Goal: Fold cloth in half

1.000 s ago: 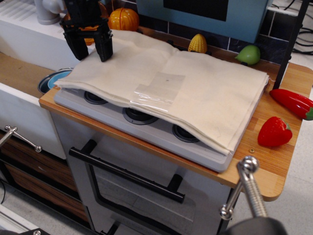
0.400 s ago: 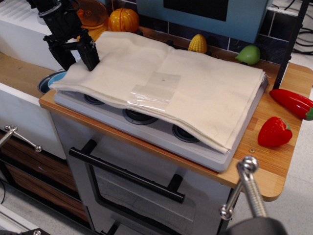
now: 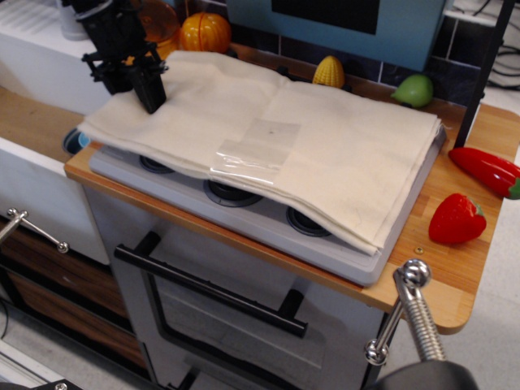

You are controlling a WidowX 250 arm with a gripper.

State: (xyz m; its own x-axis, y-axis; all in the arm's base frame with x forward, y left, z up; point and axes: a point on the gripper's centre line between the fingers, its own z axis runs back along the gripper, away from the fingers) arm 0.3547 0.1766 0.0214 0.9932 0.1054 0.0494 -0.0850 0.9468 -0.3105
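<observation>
The cream cloth (image 3: 341, 162) lies spread over the toy stove top (image 3: 244, 213), layered, with a clear glossy tape patch (image 3: 256, 150) near its middle front. Its right end lies in stacked layers at the stove's right edge. My black gripper (image 3: 146, 96) stands at the cloth's far left edge, pointing down. Its fingers converge to one tip on the fabric and look shut on the cloth's edge. The cloth's left corner hangs out past the stove's left side.
A blue plate (image 3: 73, 140) peeks out under the cloth's left corner. An orange pumpkin (image 3: 205, 32), corn (image 3: 328, 71) and a green fruit (image 3: 416, 89) stand behind the stove. A red pepper (image 3: 487, 171) and strawberry (image 3: 457, 219) lie at the right. A black post (image 3: 487, 65) rises at the back right.
My gripper moved down at the cloth's far edge and its fingers drew together. The cloth's left corner shifted left, covering more of the blue plate.
</observation>
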